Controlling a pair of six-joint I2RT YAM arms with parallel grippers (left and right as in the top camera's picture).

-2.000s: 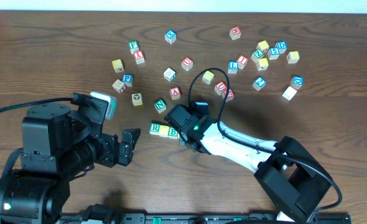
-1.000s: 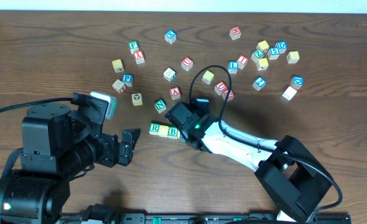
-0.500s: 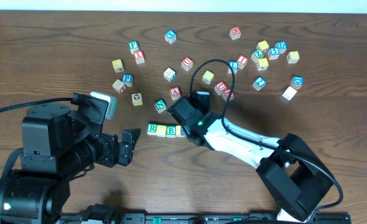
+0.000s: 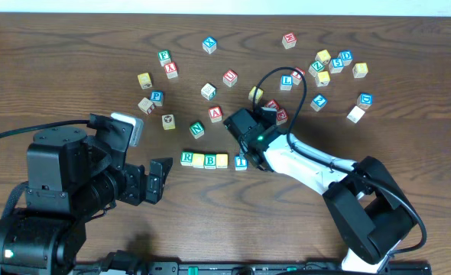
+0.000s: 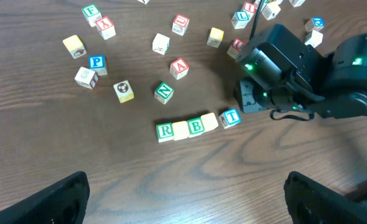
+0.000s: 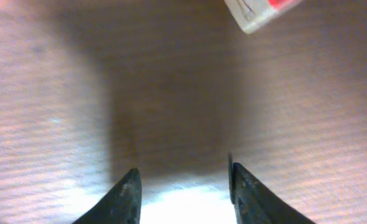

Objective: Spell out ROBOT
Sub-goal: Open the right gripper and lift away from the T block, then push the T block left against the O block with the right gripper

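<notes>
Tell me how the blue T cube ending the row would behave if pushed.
The blue T cube looks like solid wood, so probably rigid and light. Its flat faces suggest it would slide, not roll or tip.

The right end effector (image 6: 183, 177) is black, its arm link (image 4: 306, 169) white.

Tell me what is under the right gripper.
Bare wooden table shows between the parted fingers of the right gripper, nothing held. A red-faced cube pokes in at the wrist view's top edge. Overhead, the arm covers that spot.
</notes>
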